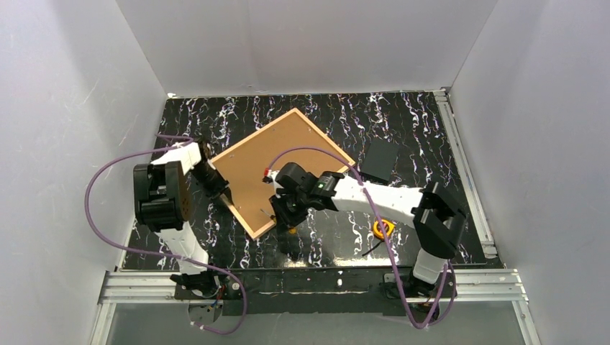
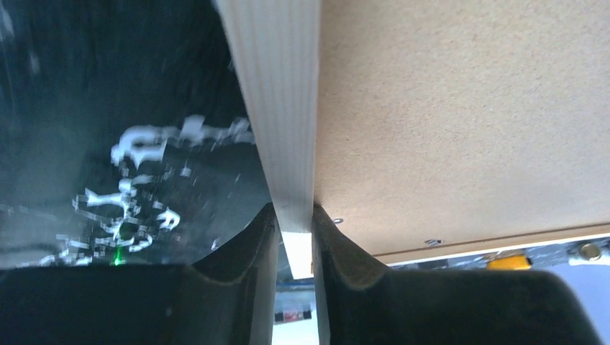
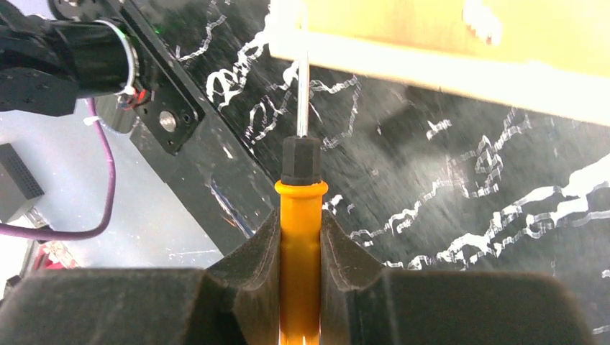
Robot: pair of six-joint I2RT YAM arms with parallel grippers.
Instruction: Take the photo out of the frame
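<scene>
- Wood, light orange, in thin strips: this is the frame [image 1: 248,226], lying flat on the black marbled desk [image 1: 403,122] at the centre of the top view, turned so that its corners point up, down, left and right.
- The photo [image 1: 267,147] sits inside the frame, print side down. Only its brown board backing shows.
- My left claw [image 1: 221,190] is at the frame's lower-left side. In the left wrist view this claw [image 2: 295,244] is clamped across the frame strip [image 2: 277,108], one finger on the outer face and one on the board side.
- My right claw [image 1: 286,214] is at the lower-right side of the frame. It is clamped on the orange handle of a screwdriver [image 3: 300,208].
- Governing relation: the frame lies straight ahead of the right claw, at the top of the right wrist view. The screwdriver's long axis runs from the claw up across the pale frame edge [image 3: 431,68], and the tip is past that edge, over the brown board.
- The right arm is the nearer one to the bottom corner. The left arm holds the adjoining side, which runs from upper left to lower right.
- Judgement: the next move is a prying one, so the tip must find the seam between board and strip while the left claw steadies the frame.
- Risk: a tip that rides on the strip may slip off.
</scene>
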